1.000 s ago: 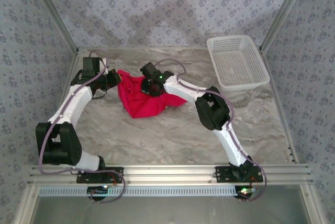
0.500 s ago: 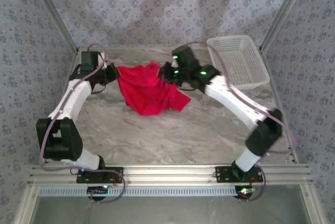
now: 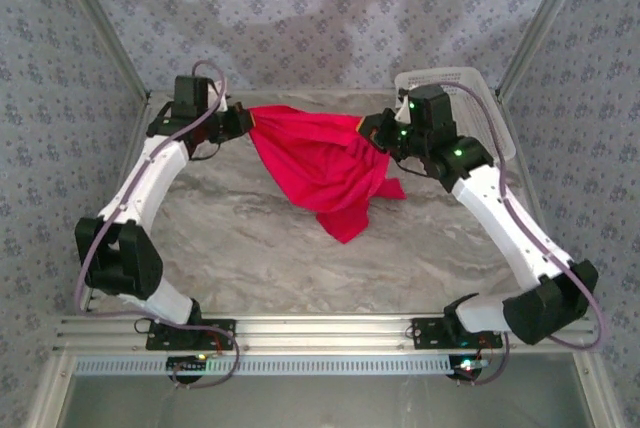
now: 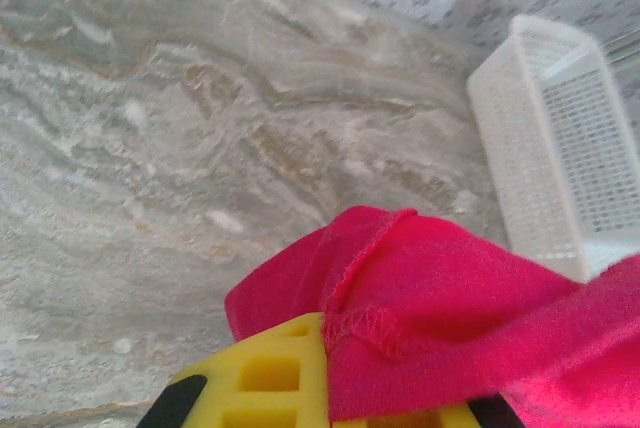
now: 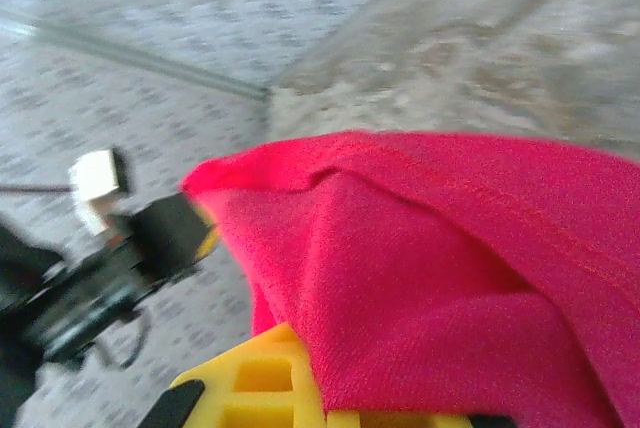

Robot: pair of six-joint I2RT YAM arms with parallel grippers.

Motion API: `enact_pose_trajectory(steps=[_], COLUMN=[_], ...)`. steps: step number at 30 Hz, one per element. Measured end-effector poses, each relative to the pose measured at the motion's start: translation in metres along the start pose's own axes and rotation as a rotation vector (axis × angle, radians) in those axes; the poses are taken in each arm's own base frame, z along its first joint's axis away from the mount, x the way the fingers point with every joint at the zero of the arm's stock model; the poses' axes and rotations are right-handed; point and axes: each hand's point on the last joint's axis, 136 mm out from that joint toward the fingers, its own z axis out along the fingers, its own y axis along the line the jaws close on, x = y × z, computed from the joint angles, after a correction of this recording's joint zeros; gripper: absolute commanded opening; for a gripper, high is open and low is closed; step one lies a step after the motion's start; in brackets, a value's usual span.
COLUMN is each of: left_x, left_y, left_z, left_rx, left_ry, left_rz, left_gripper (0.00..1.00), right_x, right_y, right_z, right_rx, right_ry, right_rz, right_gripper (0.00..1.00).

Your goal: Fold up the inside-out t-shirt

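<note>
The inside-out t-shirt (image 3: pixel 320 163) is a plain crimson cloth stretched in the air between both arms at the back of the table, its lower part hanging to a point. My left gripper (image 3: pixel 248 120) is shut on its left edge; in the left wrist view a stitched seam of the inside-out t-shirt (image 4: pixel 440 318) bunches over the yellow fingers (image 4: pixel 270 378). My right gripper (image 3: pixel 366 128) is shut on the right edge. In the right wrist view the inside-out t-shirt (image 5: pixel 430 278) drapes over the yellow fingers (image 5: pixel 260 378), with the left gripper (image 5: pixel 190 228) beyond it.
A white lattice basket (image 3: pixel 495 113) stands at the back right, close behind the right arm, and also appears as the basket (image 4: pixel 560 138) in the left wrist view. Patterned walls with metal corner posts close in the marbled table (image 3: pixel 300 258).
Both arms have lifted and pulled apart, the right one swinging far right toward the basket. The shirt has gone from a heap on the table to a spread, hanging sheet.
</note>
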Motion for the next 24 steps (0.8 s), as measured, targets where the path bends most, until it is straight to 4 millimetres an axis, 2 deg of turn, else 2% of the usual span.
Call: enact_pose_trajectory(steps=[3, 5, 7, 8, 10, 12, 15, 17, 20, 24], left_x=[0.020, 0.037, 0.054, 0.060, 0.068, 0.078, 0.101, 0.120, 0.148, 0.174], left_y=[0.030, 0.049, 0.057, 0.055, 0.038, 0.010, -0.033, -0.059, -0.079, -0.076], left_z=[0.033, 0.048, 0.051, 0.050, 0.046, 0.038, 0.027, 0.029, 0.051, 0.091], left_rx=[-0.075, -0.124, -0.162, -0.173, -0.161, -0.114, 0.013, 0.095, 0.156, 0.145], left_ry=[0.091, 0.141, 0.177, 0.186, 0.186, 0.176, 0.166, 0.186, 0.254, 0.341], left_rz=[-0.027, -0.034, -0.023, 0.002, 0.055, 0.112, 0.158, 0.177, 0.198, 0.189], left_gripper=[0.24, 0.37, 0.42, 0.43, 0.49, 0.51, 0.45, 0.41, 0.40, 0.42], right_x=[-0.004, 0.002, 0.011, 0.013, 0.014, 0.012, 0.007, 0.005, 0.004, 0.003], right_y=[-0.056, -0.087, -0.107, -0.112, -0.113, -0.109, -0.102, -0.099, -0.094, -0.081], right_z=[0.047, 0.073, 0.090, 0.095, 0.097, 0.097, 0.098, 0.098, 0.099, 0.099], right_rx=[0.115, 0.177, 0.217, 0.228, 0.226, 0.214, 0.196, 0.187, 0.168, 0.138], right_ry=[0.052, 0.094, 0.135, 0.147, 0.152, 0.147, 0.134, 0.127, 0.124, 0.123], right_rz=[0.082, 0.124, 0.150, 0.160, 0.161, 0.156, 0.152, 0.160, 0.172, 0.173], right_gripper=[0.00, 0.00, 0.00, 0.00, 0.00, 0.00, 0.00, 0.00, 0.00, 0.00])
